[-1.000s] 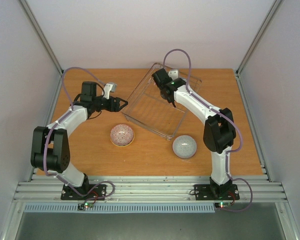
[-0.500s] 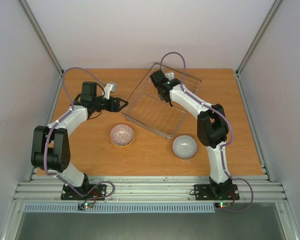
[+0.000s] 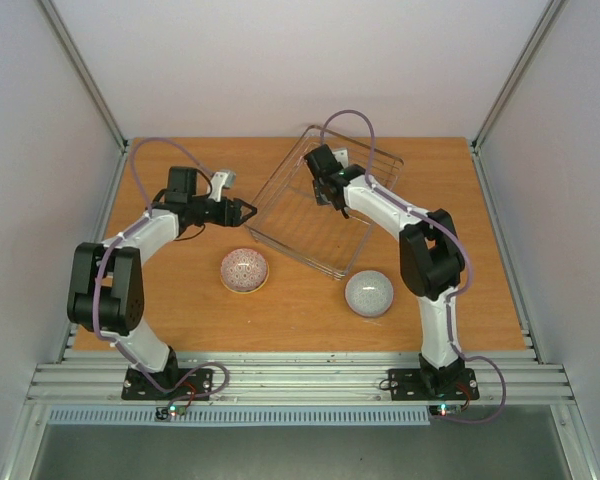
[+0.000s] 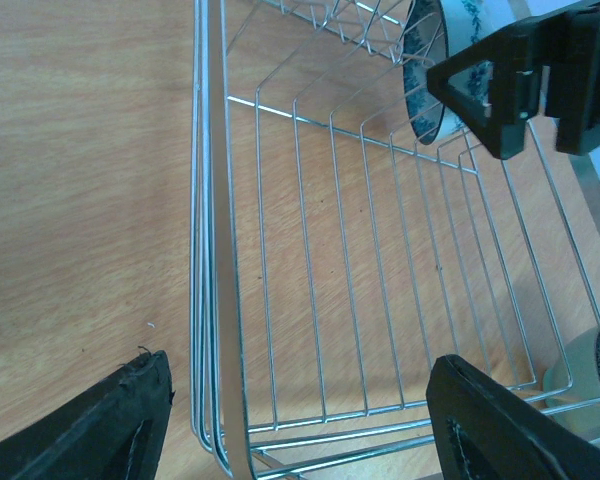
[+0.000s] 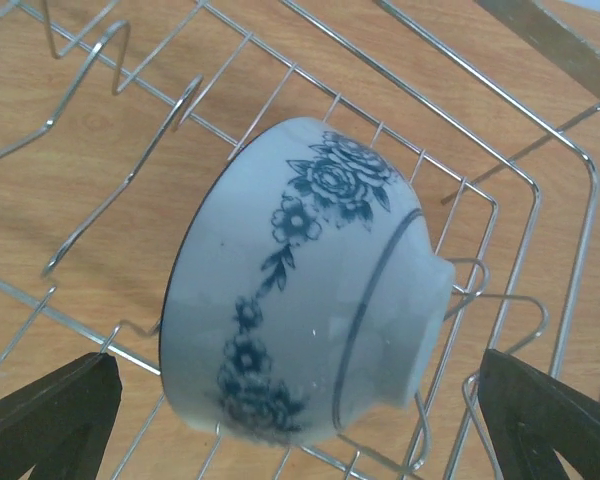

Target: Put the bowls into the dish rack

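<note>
In rack (image 3: 292, 255): blue bowl (image 5: 300, 290) on its side among the wire tines. Just above it: right gripper (image 3: 327, 195), jaws spread wide, nothing held. By rack's left edge: left gripper (image 3: 248, 209), also spread, empty. On table (image 3: 180, 310), outside rack: pink bowl (image 3: 244, 270) near the near-left corner, grey bowl (image 3: 369, 293) near the near-right corner.

Bright, even light; soft shadows.

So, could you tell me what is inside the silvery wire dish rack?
One blue-and-white ceramic bowl, tipped on its side. The right arm hides part of the wire rack.
</note>
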Tool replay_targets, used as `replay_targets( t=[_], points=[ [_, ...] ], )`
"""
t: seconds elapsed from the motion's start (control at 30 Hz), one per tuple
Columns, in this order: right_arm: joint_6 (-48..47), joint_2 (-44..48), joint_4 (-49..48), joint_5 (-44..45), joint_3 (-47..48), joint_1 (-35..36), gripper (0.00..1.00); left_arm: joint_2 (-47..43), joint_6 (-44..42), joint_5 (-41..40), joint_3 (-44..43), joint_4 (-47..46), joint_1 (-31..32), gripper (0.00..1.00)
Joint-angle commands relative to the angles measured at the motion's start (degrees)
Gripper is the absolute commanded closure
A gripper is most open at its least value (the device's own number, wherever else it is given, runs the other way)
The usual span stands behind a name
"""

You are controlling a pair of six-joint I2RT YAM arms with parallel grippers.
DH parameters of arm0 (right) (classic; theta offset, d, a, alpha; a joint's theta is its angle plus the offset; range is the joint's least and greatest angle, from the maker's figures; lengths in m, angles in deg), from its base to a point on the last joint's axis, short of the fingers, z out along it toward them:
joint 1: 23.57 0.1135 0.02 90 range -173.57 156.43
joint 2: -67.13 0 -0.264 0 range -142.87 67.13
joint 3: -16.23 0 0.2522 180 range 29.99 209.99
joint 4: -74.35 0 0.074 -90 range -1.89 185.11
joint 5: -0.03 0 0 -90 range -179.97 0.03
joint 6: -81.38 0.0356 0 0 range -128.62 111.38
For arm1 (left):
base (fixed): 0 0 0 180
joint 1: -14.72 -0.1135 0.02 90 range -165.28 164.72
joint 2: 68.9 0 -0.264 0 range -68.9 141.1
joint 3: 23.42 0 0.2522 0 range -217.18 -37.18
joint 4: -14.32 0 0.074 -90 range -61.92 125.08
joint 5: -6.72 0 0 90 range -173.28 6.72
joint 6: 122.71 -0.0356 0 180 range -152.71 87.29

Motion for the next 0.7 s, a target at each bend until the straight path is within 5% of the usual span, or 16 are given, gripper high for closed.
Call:
replay_targets(
  t=[0.0, 0.3, 0.67],
  points=[
    [-1.47, 8.38, -5.25, -2.74, -4.21, -0.31, 0.01, 2.60, 0.72, 1.58, -2.32, -0.87, 0.57, 0.30],
    [0.95, 24.18, -8.43, -7.80, -17.25, -0.30, 0.01, 3.70, -3.60, 3.01, -4.93, 4.35, 5.42, 0.31],
    [7.35, 36.01, 1.36, -7.60, -25.57, -0.27, 0.01, 4.91, -10.10, 10.06, -8.28, 13.12, 9.61, 0.32]
  ],
)
